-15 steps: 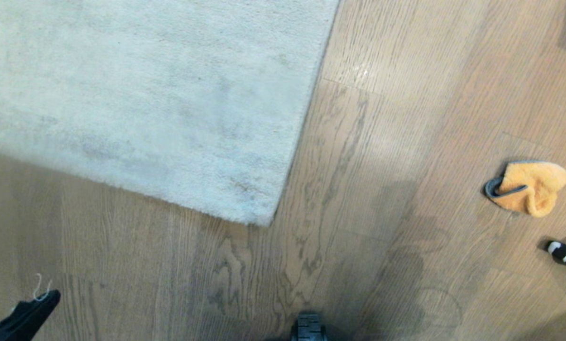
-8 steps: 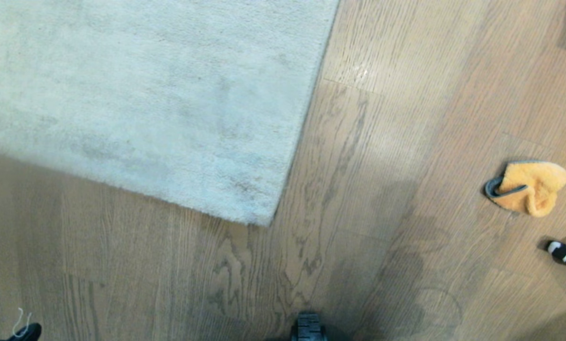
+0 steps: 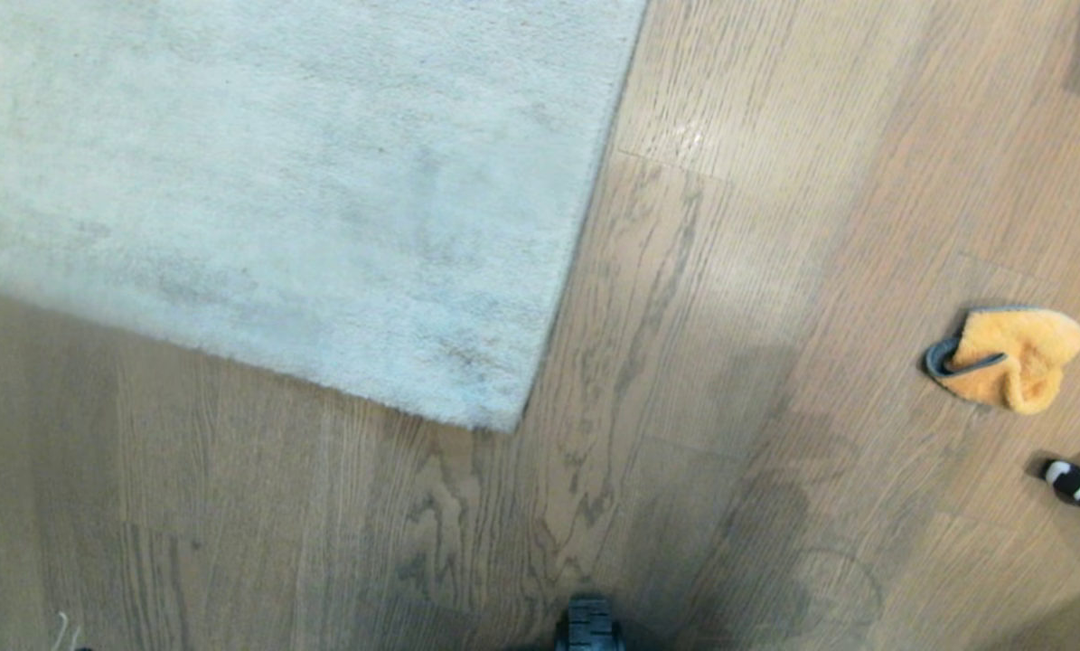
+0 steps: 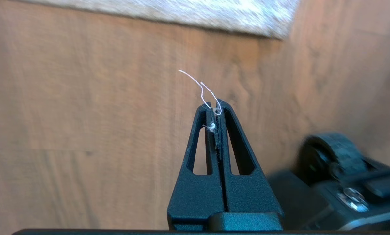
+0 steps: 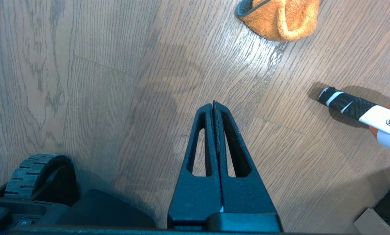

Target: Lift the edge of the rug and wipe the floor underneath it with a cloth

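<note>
Both hands closed, empty — left hand [image 4: 214, 106] trails a thread [image 4: 201, 88] that could snag the rug [image 4: 181, 13] ahead.

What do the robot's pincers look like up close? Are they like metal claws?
Not metal by the look of them. The left pincer and right pincer are matte black with a grainy texture. Each has two long fingers tapering to a point, each finger with a slot-shaped cut-out, rising from a blocky black base. A thin white thread clings to the left tip.
</note>
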Controlling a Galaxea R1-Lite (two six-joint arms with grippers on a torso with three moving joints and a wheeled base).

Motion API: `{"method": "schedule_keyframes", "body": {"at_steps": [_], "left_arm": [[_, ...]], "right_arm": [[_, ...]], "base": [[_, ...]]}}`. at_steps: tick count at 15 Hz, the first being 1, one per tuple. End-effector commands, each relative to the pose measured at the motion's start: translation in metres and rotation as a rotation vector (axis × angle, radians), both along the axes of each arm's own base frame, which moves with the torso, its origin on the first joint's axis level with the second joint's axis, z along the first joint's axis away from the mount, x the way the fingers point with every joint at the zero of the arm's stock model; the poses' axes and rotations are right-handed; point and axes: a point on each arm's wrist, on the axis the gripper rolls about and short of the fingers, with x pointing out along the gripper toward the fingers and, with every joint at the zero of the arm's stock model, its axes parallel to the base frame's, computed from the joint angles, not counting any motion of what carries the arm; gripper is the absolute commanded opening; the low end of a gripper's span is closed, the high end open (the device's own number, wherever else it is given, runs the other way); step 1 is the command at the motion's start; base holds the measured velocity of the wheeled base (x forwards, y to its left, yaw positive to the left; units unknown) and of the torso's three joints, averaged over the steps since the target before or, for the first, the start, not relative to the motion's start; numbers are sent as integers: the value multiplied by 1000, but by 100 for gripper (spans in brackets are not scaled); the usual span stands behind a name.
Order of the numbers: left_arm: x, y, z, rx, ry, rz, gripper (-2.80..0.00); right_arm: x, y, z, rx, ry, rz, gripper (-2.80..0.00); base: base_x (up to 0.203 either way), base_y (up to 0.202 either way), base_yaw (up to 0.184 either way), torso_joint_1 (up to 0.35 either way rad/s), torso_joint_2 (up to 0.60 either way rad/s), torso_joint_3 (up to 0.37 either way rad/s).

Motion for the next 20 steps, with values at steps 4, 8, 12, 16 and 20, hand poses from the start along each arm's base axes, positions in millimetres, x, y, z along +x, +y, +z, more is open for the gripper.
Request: {"method": "schedule_keyframes", "body": {"at_steps": [4,8,12,16,20], "left_arm": [[-19,4,-14,6,-111,157,-280],[-19,4,-19,32,-67,177,-280],[-19,4,-19,39,-66,173,-280],[-19,4,-19,35,-64,176,-280],[-19,4,-19,28,-63,180,-280]], "right_arm": [[0,0,0,0,-2,1,-280],[0,0,0,0,1,1,-280],[0,0,0,0,1,1,-280],[0,0,0,0,0,1,-280],[0,0,0,0,1,1,-280]], "base": [[0,0,0,0,0,0],[0,0,0,0,0,0],[0,0,0,0,0,0],[0,0,0,0,0,0],[0,0,0,0,0,0]]}}
